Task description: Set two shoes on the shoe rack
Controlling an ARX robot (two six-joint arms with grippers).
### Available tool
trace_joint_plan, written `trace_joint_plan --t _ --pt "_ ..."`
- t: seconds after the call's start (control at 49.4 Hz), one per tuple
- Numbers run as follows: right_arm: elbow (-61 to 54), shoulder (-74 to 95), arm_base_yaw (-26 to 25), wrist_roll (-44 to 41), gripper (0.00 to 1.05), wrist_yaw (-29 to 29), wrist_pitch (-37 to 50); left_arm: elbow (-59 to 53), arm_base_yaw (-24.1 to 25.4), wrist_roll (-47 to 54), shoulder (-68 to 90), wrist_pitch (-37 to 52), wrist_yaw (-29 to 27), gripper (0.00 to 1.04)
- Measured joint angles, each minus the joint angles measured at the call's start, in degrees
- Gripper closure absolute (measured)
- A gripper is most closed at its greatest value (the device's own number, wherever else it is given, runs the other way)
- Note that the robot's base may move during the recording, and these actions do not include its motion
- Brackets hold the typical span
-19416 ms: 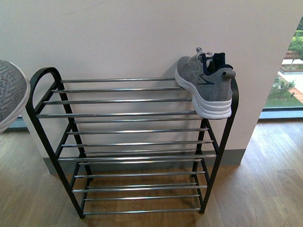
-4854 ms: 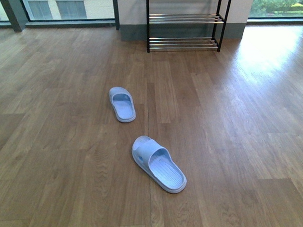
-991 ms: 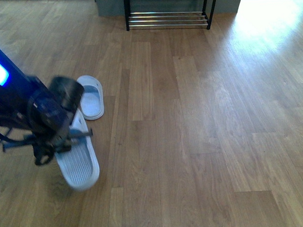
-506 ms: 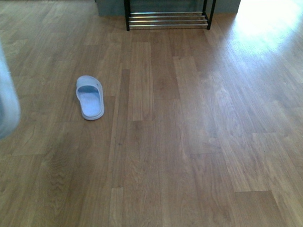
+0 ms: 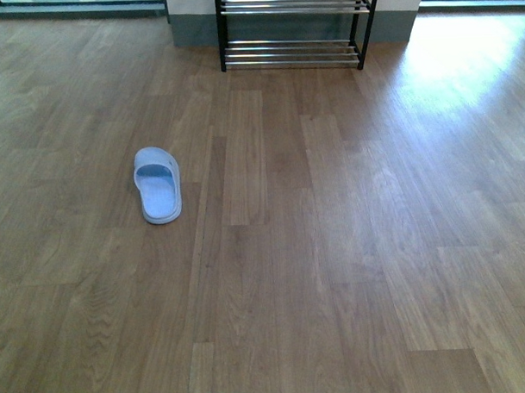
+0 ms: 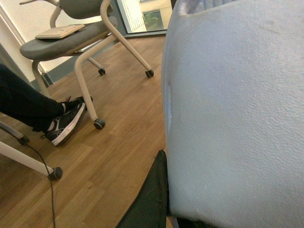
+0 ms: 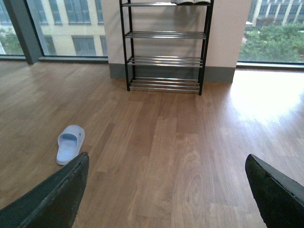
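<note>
Pale-blue slipper pinched in the left claw, presumably bound for the shoe rack; right claw spread empty, likely free for the other slipper.

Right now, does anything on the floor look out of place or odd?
Yes. One pale blue slipper lies alone on the wooden floor, well short of the shoe rack. The second slipper is off the floor, held in the left gripper and filling the left wrist view, so the pair is split.
</note>
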Motion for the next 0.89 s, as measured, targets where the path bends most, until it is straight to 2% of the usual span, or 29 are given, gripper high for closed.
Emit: trace_joint_plan --t 0.081,0.89 --pt "0.0 0.0 0.0 0.0 0.09 -0.02 0.0 0.11 -0.2 1.25 -0.79 -2.4 -0.28 1.03" --pt "0.0 -0.02 0.0 0.0 0.09 0.15 0.0 0.11 -0.39 2.12 -1.05 -2.43 -0.22 1.03"
